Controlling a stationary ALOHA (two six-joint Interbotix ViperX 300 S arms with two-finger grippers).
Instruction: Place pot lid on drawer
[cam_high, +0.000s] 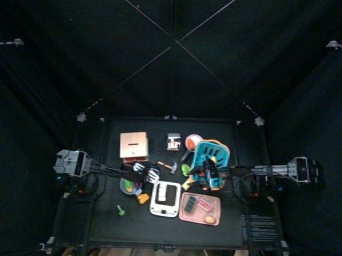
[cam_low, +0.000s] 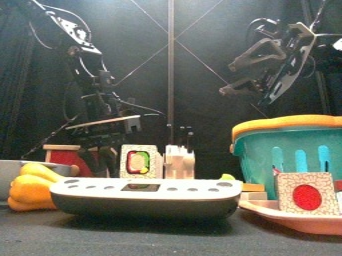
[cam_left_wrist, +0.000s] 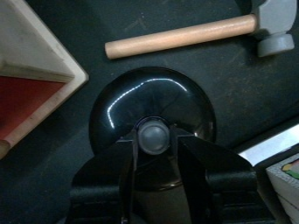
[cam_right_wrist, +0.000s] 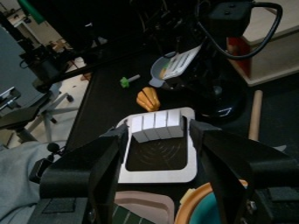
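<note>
Lid: round black shiny pot lid (cam_left_wrist: 152, 109) with grey knob, flat on the table.
Left gripper (cam_left_wrist: 153, 156): jaws wide apart around the knob, holding nothing.
Right gripper (cam_right_wrist: 160, 140): up high; jaws wide open, holding nothing.
Do well: squeeze the knob, lift straight, carry to the salmon-tan box drawer (cam_high: 134, 145) at far left.

Robotics lab: black-curtained pen (cam_high: 54, 60) (desks and chairs beyond)

black curtains (cam_high: 80, 60), small black table (cam_high: 114, 205)

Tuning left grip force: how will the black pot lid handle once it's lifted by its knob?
The pot lid looks rigid: a smooth domed disc with a sharp glossy highlight, so probably slippery. The left gripper straddles only its small round knob, so the lid may swing or tilt when lifted. It lies flat on the table; tipped on edge, it could roll.
</note>
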